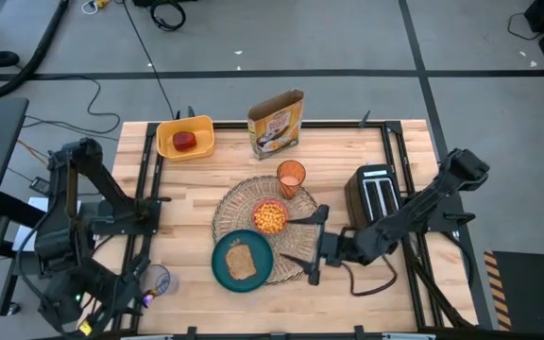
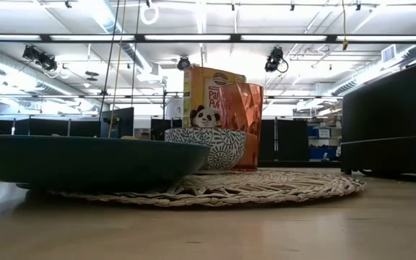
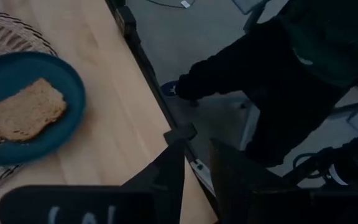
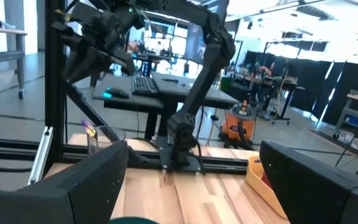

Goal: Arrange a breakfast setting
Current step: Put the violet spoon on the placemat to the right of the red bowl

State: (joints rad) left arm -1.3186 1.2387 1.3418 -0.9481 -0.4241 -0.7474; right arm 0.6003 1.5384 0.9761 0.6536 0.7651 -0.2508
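Observation:
The round woven placemat (image 1: 244, 200) lies mid-table. On it rest the teal plate with toast (image 1: 242, 261) at the near edge, the small bowl of orange cereal (image 1: 270, 217) in the middle, and the translucent orange cup (image 1: 291, 178) at the far edge. The red apple (image 1: 185, 140) lies in the yellow bin (image 1: 186, 125) at the far left. I cannot see the blue spoon. My right gripper (image 1: 314, 244) is open at the mat's right edge, its fingers pointing toward the table's left, beside the bowl and plate. My left gripper (image 3: 197, 180) is partly open over the table's near-left edge.
A cereal box (image 1: 277, 123) stands at the far edge and the black toaster (image 1: 376, 194) at the right. A clear cup (image 1: 157, 280) stands near the near-left corner. In the low view the plate (image 2: 85, 162) is nearest, with the bowl (image 2: 206, 148) behind it.

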